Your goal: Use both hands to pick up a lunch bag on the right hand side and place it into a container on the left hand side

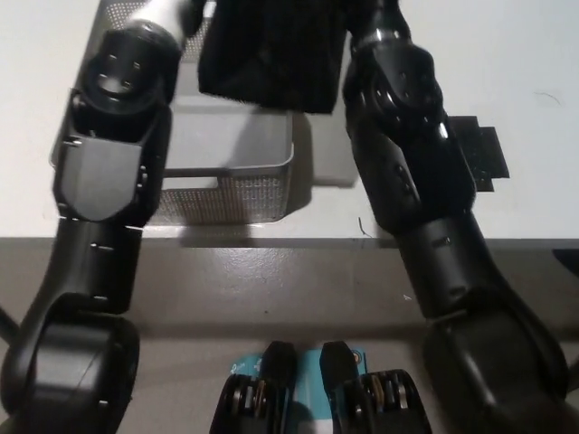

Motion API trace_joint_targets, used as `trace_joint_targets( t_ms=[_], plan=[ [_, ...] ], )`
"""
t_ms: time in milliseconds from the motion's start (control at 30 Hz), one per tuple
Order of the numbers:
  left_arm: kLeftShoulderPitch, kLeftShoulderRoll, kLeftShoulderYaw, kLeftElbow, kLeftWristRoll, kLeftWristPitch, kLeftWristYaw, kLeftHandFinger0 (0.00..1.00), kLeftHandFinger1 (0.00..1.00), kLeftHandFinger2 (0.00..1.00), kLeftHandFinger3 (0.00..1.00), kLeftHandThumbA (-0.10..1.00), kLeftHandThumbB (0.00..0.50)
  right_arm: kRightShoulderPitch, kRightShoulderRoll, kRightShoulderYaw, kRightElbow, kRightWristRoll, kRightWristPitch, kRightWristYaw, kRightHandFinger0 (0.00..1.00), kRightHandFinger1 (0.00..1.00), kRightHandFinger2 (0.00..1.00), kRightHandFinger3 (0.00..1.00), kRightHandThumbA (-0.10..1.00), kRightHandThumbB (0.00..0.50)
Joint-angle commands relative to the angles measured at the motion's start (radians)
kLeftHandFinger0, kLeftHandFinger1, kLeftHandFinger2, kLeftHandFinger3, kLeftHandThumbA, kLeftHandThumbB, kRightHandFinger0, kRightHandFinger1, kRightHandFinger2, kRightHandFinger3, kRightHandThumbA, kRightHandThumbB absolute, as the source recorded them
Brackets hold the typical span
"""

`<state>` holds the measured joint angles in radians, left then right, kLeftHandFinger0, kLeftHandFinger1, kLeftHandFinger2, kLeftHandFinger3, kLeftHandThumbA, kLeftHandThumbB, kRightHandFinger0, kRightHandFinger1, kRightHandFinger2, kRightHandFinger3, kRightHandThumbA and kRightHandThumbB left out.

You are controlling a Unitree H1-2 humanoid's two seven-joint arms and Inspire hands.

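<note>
above the grey mesh container (244,185), black lunch bag (271,54) between both arms; robot hand grips hidden, no legible writing

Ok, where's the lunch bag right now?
In the head view the black lunch bag is at top centre, held up between both arms, over the far right part of the grey mesh container on the white table.

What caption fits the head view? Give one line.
Both arms hold the black lunch bag above the grey mesh container on the white table.
</note>
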<state>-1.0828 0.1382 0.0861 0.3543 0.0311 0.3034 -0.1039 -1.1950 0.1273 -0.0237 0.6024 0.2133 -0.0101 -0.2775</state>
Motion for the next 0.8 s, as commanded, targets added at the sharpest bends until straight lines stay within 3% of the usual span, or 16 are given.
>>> trace_joint_targets(
  t_ms=[0, 67, 333, 500, 633, 767],
  plan=[
    [-0.110, -0.021, -0.010, -0.120, -0.078, -0.019, -0.049, 1.00, 1.00, 1.00, 1.00, 1.00, 0.275, -0.132, 0.067, 0.067, -0.039, -0.065, -0.036, 0.066, 1.00, 1.00, 1.00, 1.00, 1.00, 0.152],
    [-0.101, -0.019, 0.000, -0.153, -0.096, 0.004, -0.054, 1.00, 1.00, 1.00, 1.00, 1.00, 0.296, -0.136, 0.071, 0.074, -0.048, -0.073, -0.033, 0.062, 1.00, 1.00, 1.00, 1.00, 1.00, 0.182],
    [-0.049, -0.034, 0.020, -0.175, -0.080, 0.020, -0.015, 1.00, 1.00, 1.00, 1.00, 1.00, 0.295, -0.108, 0.085, 0.085, -0.025, -0.063, -0.045, 0.096, 1.00, 1.00, 1.00, 1.00, 1.00, 0.144],
    [-0.042, -0.037, 0.037, -0.100, -0.056, -0.055, 0.042, 1.00, 1.00, 1.00, 1.00, 1.00, 0.262, -0.137, 0.084, 0.068, 0.084, -0.024, -0.052, 0.157, 1.00, 1.00, 1.00, 1.00, 1.00, 0.148],
    [-0.029, -0.031, 0.052, -0.032, -0.049, -0.105, 0.075, 1.00, 1.00, 1.00, 1.00, 1.00, 0.247, -0.181, 0.084, 0.057, 0.241, -0.017, -0.134, 0.209, 1.00, 1.00, 1.00, 1.00, 1.00, 0.115],
    [-0.015, -0.025, 0.073, 0.017, -0.058, -0.136, 0.091, 1.00, 1.00, 1.00, 1.00, 1.00, 0.246, -0.218, 0.090, 0.048, 0.366, -0.015, -0.174, 0.235, 1.00, 1.00, 1.00, 1.00, 1.00, 0.127]
  ],
)
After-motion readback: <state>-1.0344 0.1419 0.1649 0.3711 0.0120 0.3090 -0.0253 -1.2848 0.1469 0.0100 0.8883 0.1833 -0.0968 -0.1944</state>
